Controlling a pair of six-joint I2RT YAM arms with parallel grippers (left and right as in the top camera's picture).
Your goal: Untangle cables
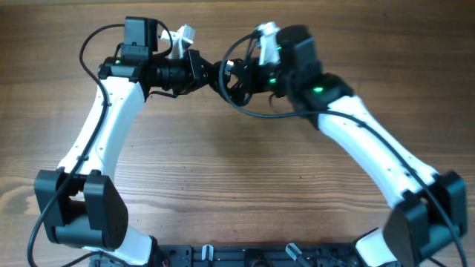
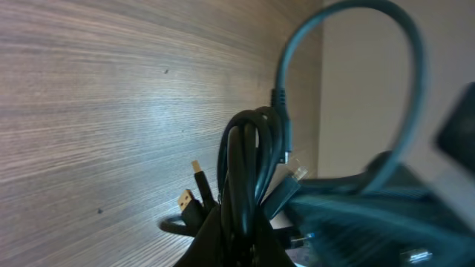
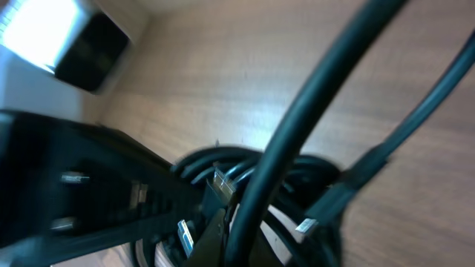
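Closest to the left wrist camera, the left tool (image 2: 234,241) was a dark, blurred shape at the bottom edge. Its jaws were pressed together on the cables (image 2: 249,159), a bunch of thin black cords standing up from it in a tight folded loop. Just left of the cables, two flat gold-coloured plugs (image 2: 189,185) stuck out over the pale wood-grain worktop (image 2: 89,96). Beyond the cables, a thicker grey-blue wire (image 2: 349,15) arched across the view.

The right wrist camera gave a very blurred picture. A thick dark cord crossed in front of the cables, which lay coiled with a metal plug (image 3: 223,182) at their middle and a smaller plug (image 3: 306,225) to their right.

From overhead, two white arms (image 1: 96,126) started at black bases well in front of the cables and met at them on the far part of the worktop. The right tool (image 1: 241,74) met the cables from the right. It was closed. Green lights (image 1: 318,90) glowed on the arm just right of the cables.
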